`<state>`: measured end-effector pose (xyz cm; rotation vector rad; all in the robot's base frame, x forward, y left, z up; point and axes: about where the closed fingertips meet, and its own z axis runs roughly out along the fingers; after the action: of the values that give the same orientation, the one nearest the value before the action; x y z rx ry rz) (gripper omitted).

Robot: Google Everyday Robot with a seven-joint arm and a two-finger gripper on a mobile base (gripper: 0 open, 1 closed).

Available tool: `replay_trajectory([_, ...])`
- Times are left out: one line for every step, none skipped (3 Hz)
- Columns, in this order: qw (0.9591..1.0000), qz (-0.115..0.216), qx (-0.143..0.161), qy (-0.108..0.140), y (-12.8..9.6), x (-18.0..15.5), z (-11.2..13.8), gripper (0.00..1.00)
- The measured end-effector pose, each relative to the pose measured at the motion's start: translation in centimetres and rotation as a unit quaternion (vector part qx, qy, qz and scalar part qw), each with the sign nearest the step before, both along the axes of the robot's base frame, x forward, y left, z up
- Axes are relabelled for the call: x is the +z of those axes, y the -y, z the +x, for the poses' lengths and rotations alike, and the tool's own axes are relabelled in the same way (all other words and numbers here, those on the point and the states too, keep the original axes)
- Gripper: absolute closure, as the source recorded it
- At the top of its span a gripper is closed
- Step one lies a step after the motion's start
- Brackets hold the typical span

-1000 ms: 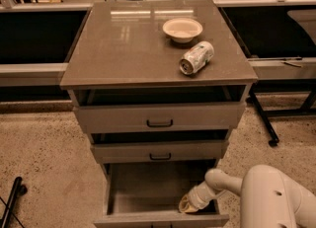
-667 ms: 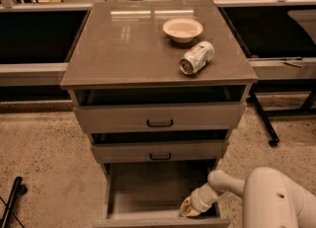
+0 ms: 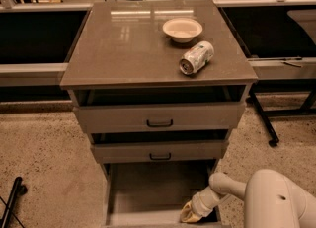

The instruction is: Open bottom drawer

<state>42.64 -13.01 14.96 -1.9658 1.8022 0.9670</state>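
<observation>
Yellow-tipped end effector (image 3: pixel 191 212): mine, low at the drawer's right front corner; whether it grips anything, I cannot tell.
Task thing: the bottom drawer (image 3: pixel 148 192), lowest of three, stands pulled out.
Risk: I judge an off-centre pull here could skew and jam it.

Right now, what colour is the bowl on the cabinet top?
The bowl is cream, in the camera view; the gripper is down at the bottom drawer.
</observation>
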Motion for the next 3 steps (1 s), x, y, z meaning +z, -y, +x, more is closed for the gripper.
replay_trajectory([1.0000,0.000,0.000,0.000,0.0,0.0,0.0,1.00])
replay_trajectory([0.9992,-0.001,-0.011,0.037,0.1,2.7,0.6,1.00])
replay_trajectory([0.9924,0.003,-0.042,0.116,0.4,8.1,2.0,1.00])
